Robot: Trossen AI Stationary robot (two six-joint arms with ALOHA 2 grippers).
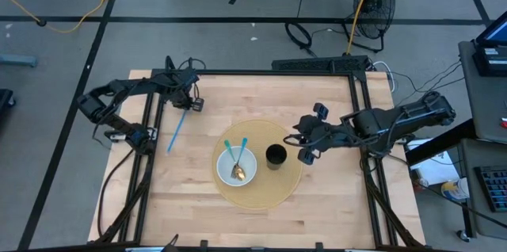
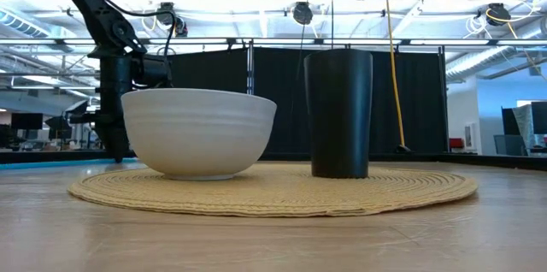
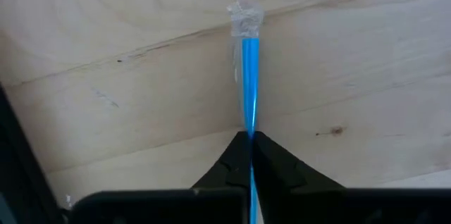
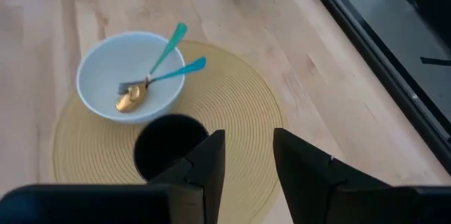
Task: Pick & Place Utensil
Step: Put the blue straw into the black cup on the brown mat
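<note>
two utensils are already lying in the white bowl (image 1: 237,165) on the round mat (image 1: 261,196) near the middle of the tabletop (image 1: 317,212): a gold spoon (image 4: 131,98) and a fork (image 4: 161,77), both w/ teal handles. a black cup (image 1: 275,155) is standing just beside the bowl.

one blue utensil (image 1: 176,132) is left, lying near the tabletop's left edge. the left end effector (image 1: 194,104) is sitting at its handle end, fingers pressed together & pinching it, as the left wrist view shows. so the pick is starting; lifting & placing are left.

the right end effector (image 1: 307,147) is waiting by the cup, fingers spread, holding nothing.
</note>
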